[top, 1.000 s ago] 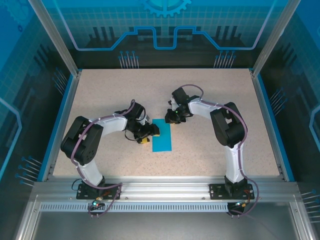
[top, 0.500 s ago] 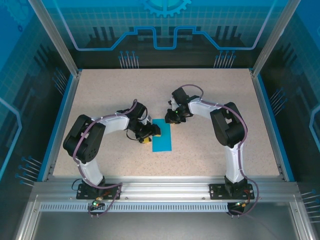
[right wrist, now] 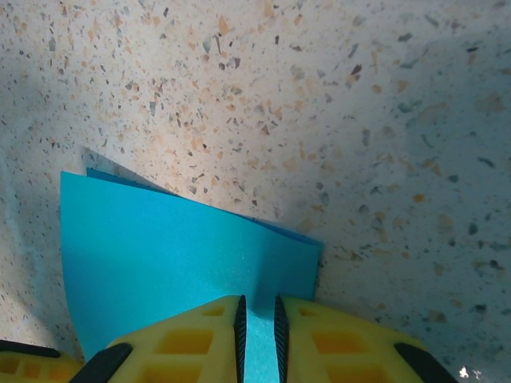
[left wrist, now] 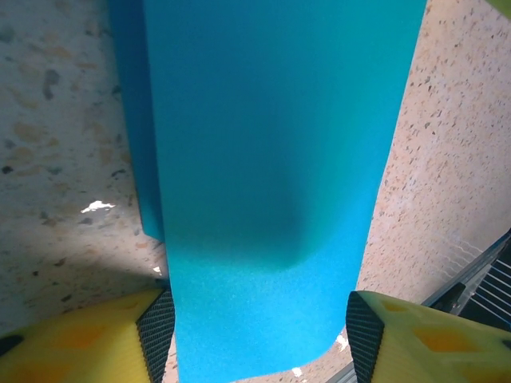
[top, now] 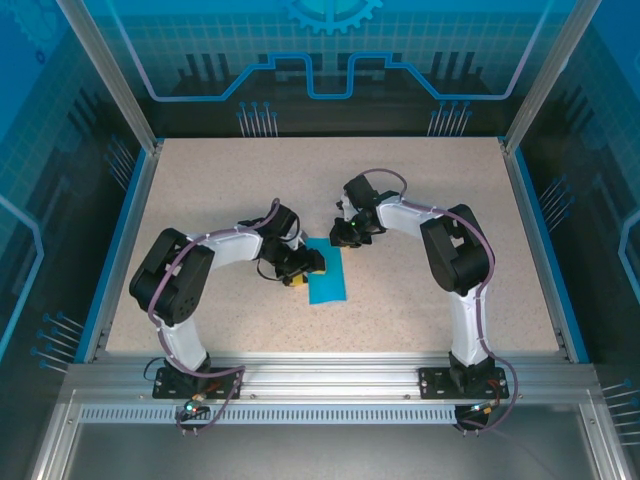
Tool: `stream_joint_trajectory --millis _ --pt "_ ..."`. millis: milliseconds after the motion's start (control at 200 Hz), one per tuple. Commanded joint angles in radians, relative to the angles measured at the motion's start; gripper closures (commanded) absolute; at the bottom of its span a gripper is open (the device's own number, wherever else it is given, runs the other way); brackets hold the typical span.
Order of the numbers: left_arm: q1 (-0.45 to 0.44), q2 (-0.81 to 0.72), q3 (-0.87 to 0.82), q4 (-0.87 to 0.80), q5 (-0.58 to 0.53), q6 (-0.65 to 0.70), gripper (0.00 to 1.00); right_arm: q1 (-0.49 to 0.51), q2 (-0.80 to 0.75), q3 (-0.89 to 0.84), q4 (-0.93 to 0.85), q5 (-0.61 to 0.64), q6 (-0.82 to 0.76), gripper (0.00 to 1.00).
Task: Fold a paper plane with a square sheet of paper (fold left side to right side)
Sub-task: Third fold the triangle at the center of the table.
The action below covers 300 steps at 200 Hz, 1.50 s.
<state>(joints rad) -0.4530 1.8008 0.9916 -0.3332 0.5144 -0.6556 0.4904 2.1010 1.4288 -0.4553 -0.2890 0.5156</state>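
Top view: the sheet of paper (top: 330,285) lies on the worktop (top: 200,200), mid-scene between the two arms. It is already doubled into a narrow teal-blue strip running near to far. The left pincer (top: 303,268) sits at its left long edge. The right pincer (top: 345,236) sits at its far end.

Left wrist view: the sheet (left wrist: 263,159) is plain teal with no marks. It bows up slightly between the jaws, and a lower layer peeks out along one side. The left pincer (left wrist: 259,339) stands wide, with the black pads (left wrist: 157,323) at or against the strip's two long edges. Cannot tell whether they squeeze it or only flank it.

Right wrist view: the right pincer (right wrist: 257,327) is almost closed to a thin slit, with paper in the slit. This reads as a pinch on the far end. The two layers of the sheet (right wrist: 160,255) splay a little at one corner, so the crease is not pressed flat.

Handling judgement: very light, limp and easily creased. It is likely to slide on the speckled worktop (right wrist: 319,96) and to buckle if pushed edge-on. Best held at an edge or corner, with the other end pinned.
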Motion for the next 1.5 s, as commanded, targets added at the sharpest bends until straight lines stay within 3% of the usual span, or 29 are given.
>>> stream_joint_trajectory --millis 0,940,1496 --pt "-0.006 -0.009 0.015 0.006 0.026 -0.006 0.37 0.011 0.027 0.003 -0.019 0.003 -0.012 0.80" --pt "-0.007 -0.113 -0.037 0.170 0.155 -0.113 0.34 0.011 0.034 -0.004 -0.008 -0.005 -0.014 0.79" --pt "-0.009 -0.010 0.084 0.040 0.132 0.170 0.34 0.011 0.033 -0.006 -0.003 -0.015 -0.019 0.79"
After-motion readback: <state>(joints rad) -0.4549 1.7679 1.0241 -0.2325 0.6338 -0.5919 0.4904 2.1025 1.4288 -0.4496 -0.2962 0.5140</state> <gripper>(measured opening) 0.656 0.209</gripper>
